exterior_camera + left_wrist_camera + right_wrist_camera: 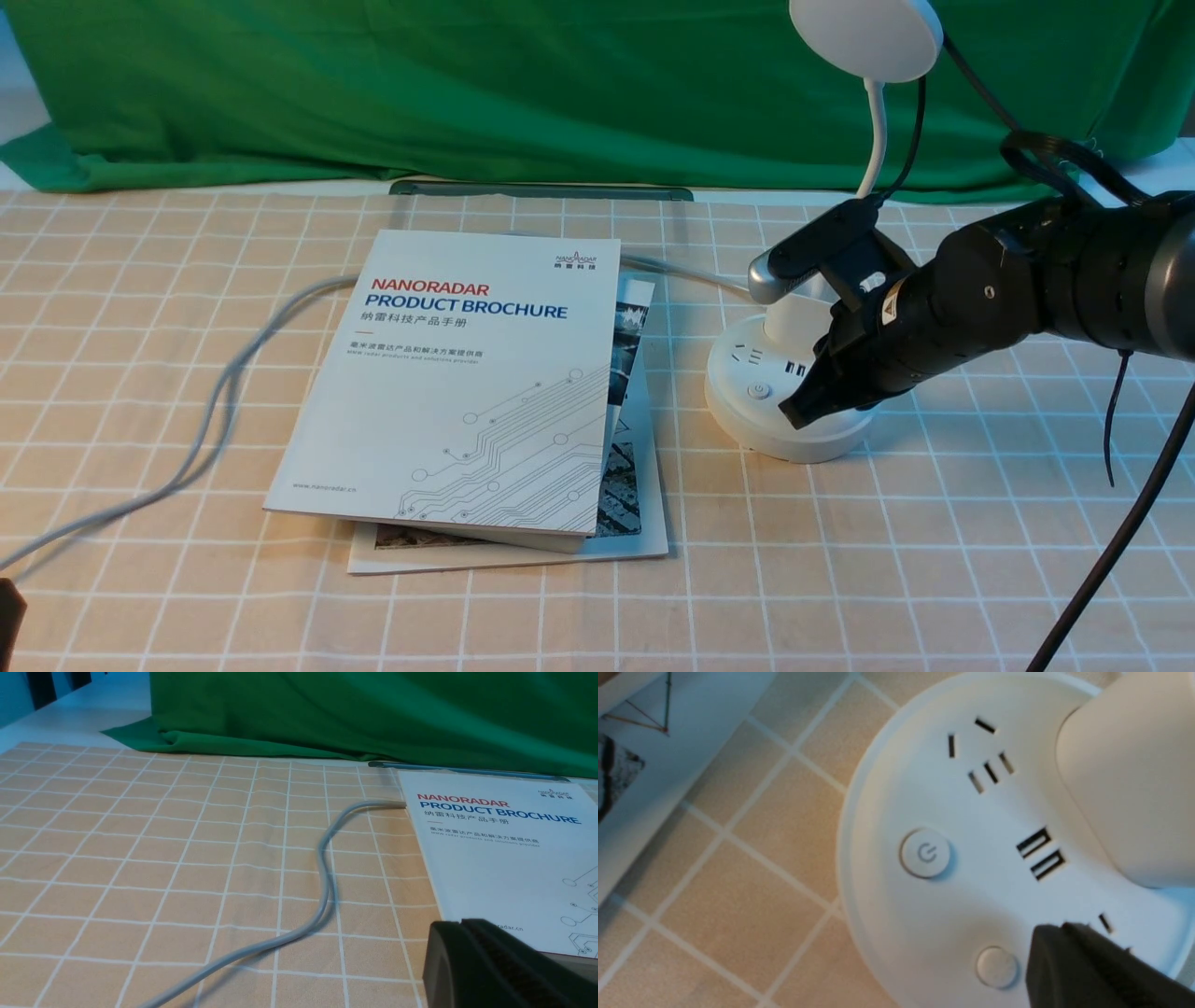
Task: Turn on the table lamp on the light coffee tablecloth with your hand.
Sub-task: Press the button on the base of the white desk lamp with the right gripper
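The white table lamp stands on the light coffee tablecloth (934, 523) at the right, with its disc head (864, 37) high on a thin neck (873, 140) and its round base (747, 411) below. My right gripper (792, 413) is shut and empty, its tapered tip low over the front of the base. In the right wrist view that tip (1062, 926) hovers just beside the plain round button (996, 966), with the power-symbol button (926, 853) further off. My left gripper (460, 922) is shut and empty, raised over the cloth by the brochure's corner.
Three stacked brochures (467, 373) lie mid-table, left of the lamp base. A grey cable (224, 392) snakes from under them to the left front edge. Green cloth (467, 84) drapes the back. Black cables (1111, 551) hang from the right arm.
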Tool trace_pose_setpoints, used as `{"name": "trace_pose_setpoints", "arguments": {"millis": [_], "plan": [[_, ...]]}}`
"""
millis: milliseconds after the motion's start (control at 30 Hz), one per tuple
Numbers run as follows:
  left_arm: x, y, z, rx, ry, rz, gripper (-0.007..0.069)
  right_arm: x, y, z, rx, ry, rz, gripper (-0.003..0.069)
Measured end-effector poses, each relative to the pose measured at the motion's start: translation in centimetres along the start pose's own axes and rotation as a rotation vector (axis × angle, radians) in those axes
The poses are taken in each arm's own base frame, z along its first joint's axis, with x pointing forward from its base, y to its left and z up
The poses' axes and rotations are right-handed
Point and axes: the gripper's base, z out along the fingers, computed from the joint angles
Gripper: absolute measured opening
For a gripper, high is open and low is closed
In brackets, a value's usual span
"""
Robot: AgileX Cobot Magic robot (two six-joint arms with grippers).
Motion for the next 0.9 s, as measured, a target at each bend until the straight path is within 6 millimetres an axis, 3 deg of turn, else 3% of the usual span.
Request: {"name": "trace_pose_setpoints", "arguments": {"millis": [900], "plan": [[0.00, 0.00, 0.00, 0.000, 0.000, 0.000, 0.0021, 0.42, 0.12, 0.99, -0.010, 0.023, 0.008, 0.0030]]}}
